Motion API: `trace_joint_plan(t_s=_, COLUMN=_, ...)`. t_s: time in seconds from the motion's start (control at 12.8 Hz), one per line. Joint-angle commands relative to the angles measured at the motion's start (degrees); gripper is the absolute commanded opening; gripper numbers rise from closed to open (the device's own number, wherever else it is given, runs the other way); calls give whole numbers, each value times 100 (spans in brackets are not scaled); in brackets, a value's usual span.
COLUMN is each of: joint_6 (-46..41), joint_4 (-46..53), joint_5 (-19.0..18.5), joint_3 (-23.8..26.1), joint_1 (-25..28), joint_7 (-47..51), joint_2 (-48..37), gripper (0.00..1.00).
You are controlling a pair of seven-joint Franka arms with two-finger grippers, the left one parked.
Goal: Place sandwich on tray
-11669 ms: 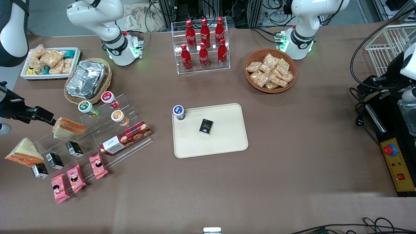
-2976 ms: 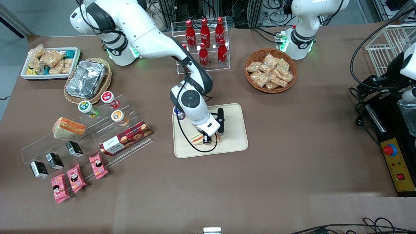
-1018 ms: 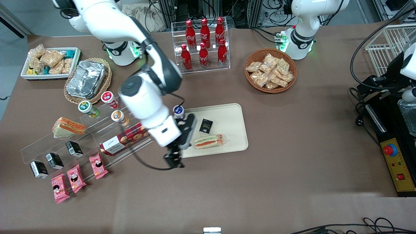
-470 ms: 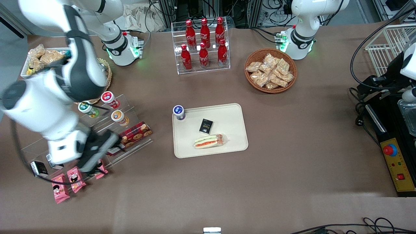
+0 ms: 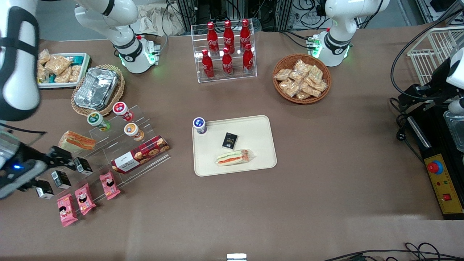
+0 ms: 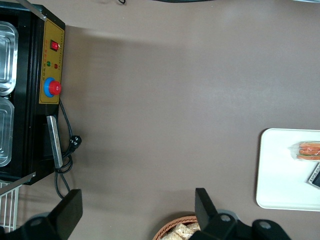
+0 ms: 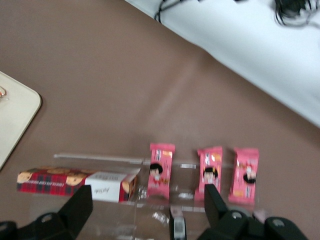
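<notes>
As the front view shows it, sandwich (image 5: 233, 157): lying flat on the tray (image 5: 253, 127), on the part nearer the camera, nothing gripping it. I'd call the placing done.
Front view, tray contents: a small black box (image 5: 230, 140) just beside the sandwich and farther from the camera, plus a blue-lidded cup (image 5: 199, 125) on the tray's corner.
Front view, handling: my guess is it's light and squishy, soft bread under slick clear wrap. If it needed a nudge, I'd pinch gently across the two flat bread faces, not the filling edge.
Front view, gripper (image 5: 63, 159): well apart from the tray, hanging over the acrylic stand (image 5: 108, 145) toward the working arm's end, nothing in it.
Front view, other containers: wicker basket (image 5: 301, 78) full of snack packets, white tub (image 5: 61, 69) of packets, foil container (image 5: 96, 88) sitting in its own basket.
Left wrist view, tray (image 6: 280, 170): the sandwich (image 6: 308, 150) shows on it, inside the rim.
Right wrist view, gripper (image 7: 145, 212): fingers spread wide apart and empty, above the pink packets (image 7: 161, 170) and cookie box (image 7: 75, 182).
Right wrist view, tray (image 7: 15, 115): only a corner shows, resting on the brown surface (image 7: 125, 75).
</notes>
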Motion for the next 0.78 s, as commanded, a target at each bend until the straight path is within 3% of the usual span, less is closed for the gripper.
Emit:
trace_joint_plan(t_s=0.0, joint_6=-586, joint_4=-137, joint_5=-59, joint_3=23, joint_1=-160, joint_7=904, joint_2=-528, gripper=99)
trace_joint_plan(t_s=0.08, joint_6=-614, joint_4=-199, joint_5=-235, joint_3=23, joint_1=-169, joint_7=1133, joint_2=-712, gripper=99)
trace_joint_plan(t_s=0.39, joint_6=-596, joint_4=-1022, joint_5=-350, joint_3=14, joint_1=-222, joint_7=2011, joint_2=-1599, gripper=99)
trace_joint_plan(t_s=0.7, joint_6=-596, joint_4=-1850, joint_5=-1079, joint_3=278, joint_1=-142, joint_7=3165, joint_2=-2436, gripper=99)
